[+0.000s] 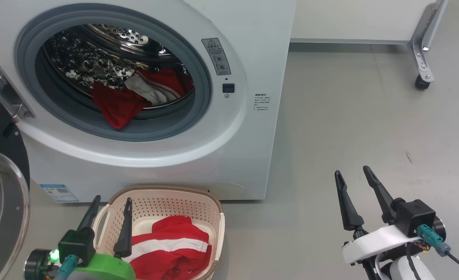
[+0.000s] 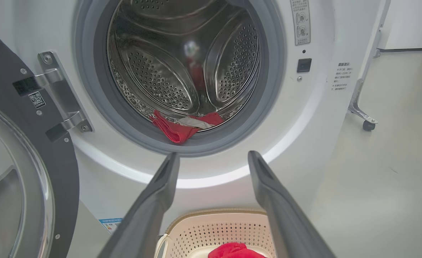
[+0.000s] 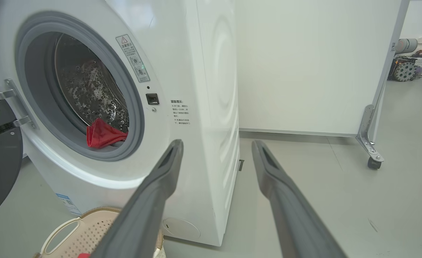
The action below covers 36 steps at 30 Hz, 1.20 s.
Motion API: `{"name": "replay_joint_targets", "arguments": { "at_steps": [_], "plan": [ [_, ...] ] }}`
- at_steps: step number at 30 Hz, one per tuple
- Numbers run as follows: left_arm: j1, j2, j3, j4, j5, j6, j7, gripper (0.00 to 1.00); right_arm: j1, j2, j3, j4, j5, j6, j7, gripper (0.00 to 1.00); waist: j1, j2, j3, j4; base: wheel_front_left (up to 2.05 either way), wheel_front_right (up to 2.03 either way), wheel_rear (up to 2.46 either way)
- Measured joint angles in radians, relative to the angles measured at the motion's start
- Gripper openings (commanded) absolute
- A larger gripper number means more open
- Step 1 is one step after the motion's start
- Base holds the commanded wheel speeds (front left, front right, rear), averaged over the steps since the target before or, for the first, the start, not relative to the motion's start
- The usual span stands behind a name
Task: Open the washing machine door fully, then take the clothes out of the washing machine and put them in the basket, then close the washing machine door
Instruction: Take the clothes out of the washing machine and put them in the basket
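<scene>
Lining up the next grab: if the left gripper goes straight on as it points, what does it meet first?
Probably the grey gasket at the bottom of the opening, near the red clothes lying on the lip. The open left gripper would pass above the basket. Depth is unclear.

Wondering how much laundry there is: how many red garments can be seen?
2: one red, white-striped garment lies in the cream perforated plastic basket; one red-and-white bundle lies at the lip of the perforated steel drum. That bundle may hide more.
</scene>
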Motion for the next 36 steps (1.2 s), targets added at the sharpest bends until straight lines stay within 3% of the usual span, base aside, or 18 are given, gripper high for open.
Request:
{"name": "replay_joint_targets", "arguments": {
  "at_steps": [16,36],
  "plan": [
    [0.041,-0.002,0.002,-0.076,0.001,0.003,0.0,1.0,0.017,0.0,0.01,-0.013,0.012,-0.021,0.0,1.0,0.0,0.0,-0.004,-0.02,0.0,0.0,0.0],
    [0.058,-0.003,-0.003,-0.107,0.005,0.009,0.0,1.0,0.028,0.0,0.015,-0.027,0.012,-0.023,0.0,1.0,0.0,0.0,0.02,-0.03,0.0,0.0,0.0]
  ]
}}
